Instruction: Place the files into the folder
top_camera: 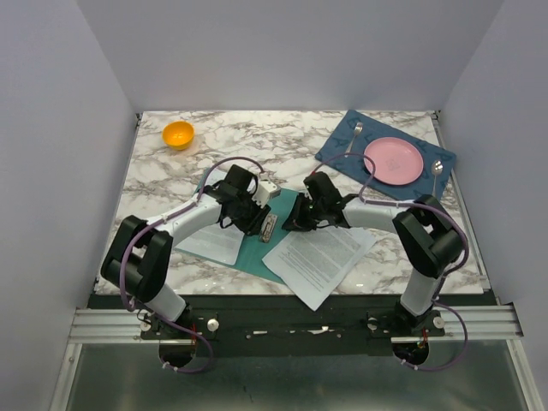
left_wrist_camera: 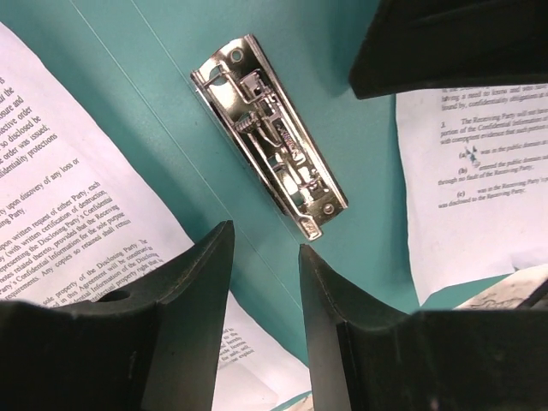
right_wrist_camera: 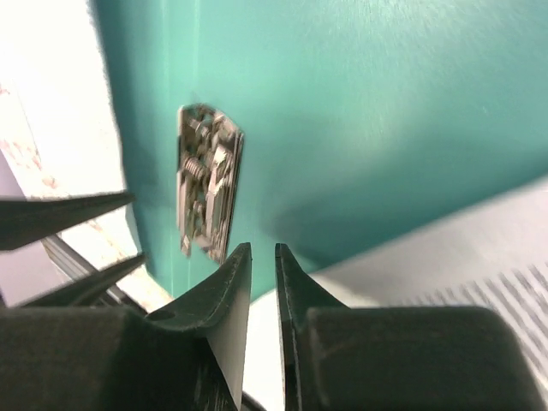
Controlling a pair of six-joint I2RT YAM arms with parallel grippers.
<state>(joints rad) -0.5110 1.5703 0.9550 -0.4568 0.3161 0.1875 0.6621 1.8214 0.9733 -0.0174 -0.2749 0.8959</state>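
Note:
The teal folder lies open in the middle of the table, its metal clip on the spine; the clip also shows in the left wrist view. One printed file lies on the folder's left half. A stack of files lies across its right half and over its near edge. My left gripper is open and empty, just above the folder beside the clip. My right gripper is closed to a narrow gap and empty, just above the edge of a white sheet, right of the clip.
A dark blue placemat at the back right holds a pink plate, a fork and a spoon. An orange bowl stands at the back left. The two grippers are close together over the folder's spine.

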